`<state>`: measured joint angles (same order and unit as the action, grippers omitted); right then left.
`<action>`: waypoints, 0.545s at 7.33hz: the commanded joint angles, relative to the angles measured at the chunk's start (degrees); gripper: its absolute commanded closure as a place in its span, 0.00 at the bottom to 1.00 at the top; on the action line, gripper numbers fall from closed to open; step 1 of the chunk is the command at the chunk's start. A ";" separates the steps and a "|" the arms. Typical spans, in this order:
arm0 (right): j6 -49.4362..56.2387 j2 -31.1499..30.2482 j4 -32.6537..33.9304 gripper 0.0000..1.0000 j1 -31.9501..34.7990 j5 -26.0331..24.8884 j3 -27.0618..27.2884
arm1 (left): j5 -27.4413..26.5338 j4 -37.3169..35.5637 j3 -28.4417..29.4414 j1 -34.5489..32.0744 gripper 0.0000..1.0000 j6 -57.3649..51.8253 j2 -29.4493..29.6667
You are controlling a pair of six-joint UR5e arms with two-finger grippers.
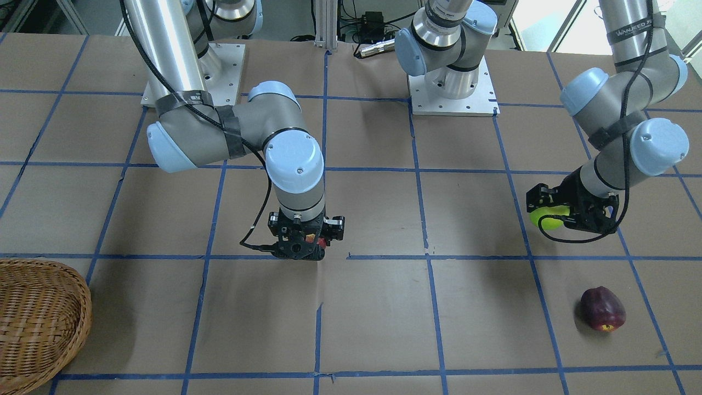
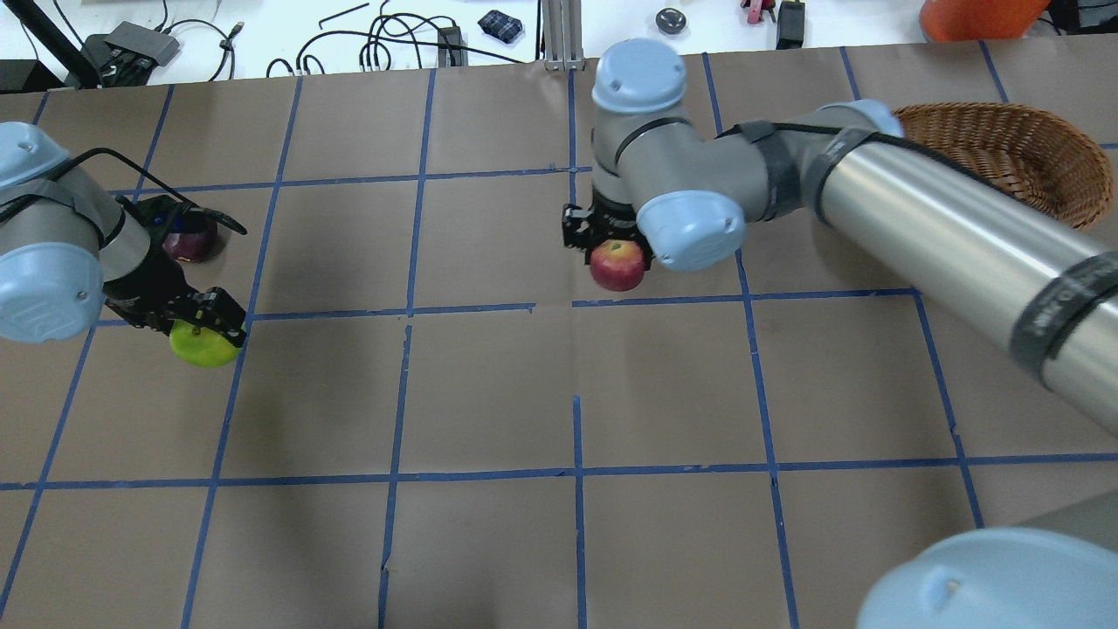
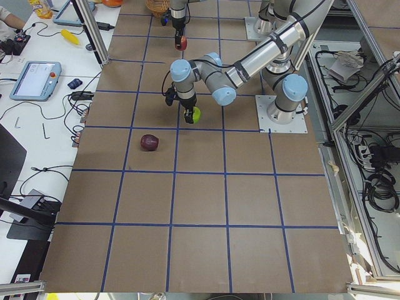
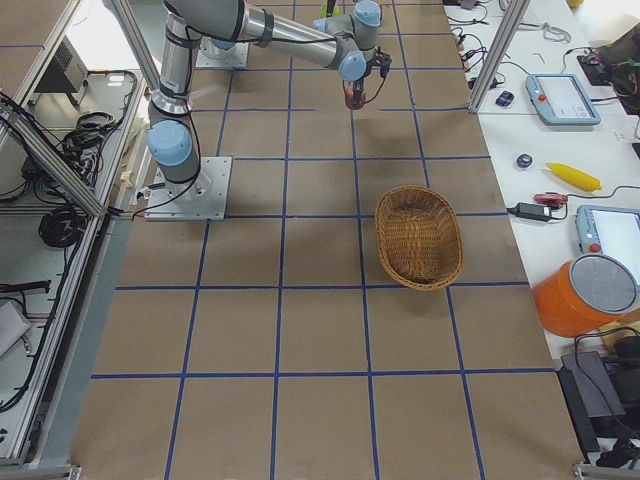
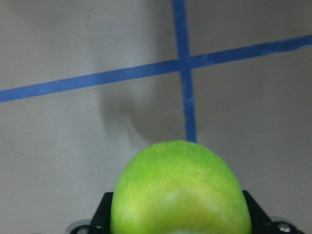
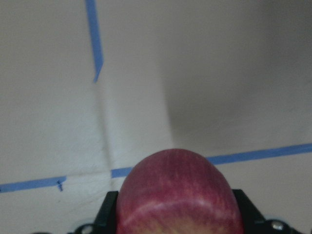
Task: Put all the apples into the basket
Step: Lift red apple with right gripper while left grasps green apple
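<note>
"Exterior front-facing: where are the apples?"

"The right gripper [image 1: 307, 244] pinches the red apple [image 1: 310, 239] mid-table; the left gripper [image 1: 551, 215] clamps the green apple [image 1: 547, 218]. The maroon apple [image 1: 603, 309] lies loose on the table [image 1: 384, 329], near the left gripper."

"Overhead exterior?"

"Both grips run across an apple's widest part. The basket [image 2: 1004, 148] sits at the far right corner, well apart."

"Exterior right?"

"No apple shows inside the basket."

"Wrist views?"

"Each apple fills the lower frame between black fingers [image 5: 105, 217]; its shadow falls apart from it, so probably lifted."

"Handling?"

"Firm, smooth, round, fairly heavy, I judge: liable to slip or bruise. Take the maroon one across its middle."
</note>
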<state>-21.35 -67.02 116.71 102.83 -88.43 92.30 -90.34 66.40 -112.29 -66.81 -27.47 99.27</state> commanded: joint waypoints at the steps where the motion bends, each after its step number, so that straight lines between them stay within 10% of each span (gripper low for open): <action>1: 16.69 -5.83 -7.17 1.00 -14.95 -1.48 -3.08 | 3.23 1.37 -0.13 -12.57 0.55 22.33 -3.12; 4: 42.46 -3.58 -7.11 1.00 -31.16 -6.03 -7.21 | 3.59 -8.53 0.84 -29.74 0.55 49.65 1.34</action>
<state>10.24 -72.07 109.29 77.98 -92.55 86.91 -87.12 62.08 -111.78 -90.24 12.75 98.75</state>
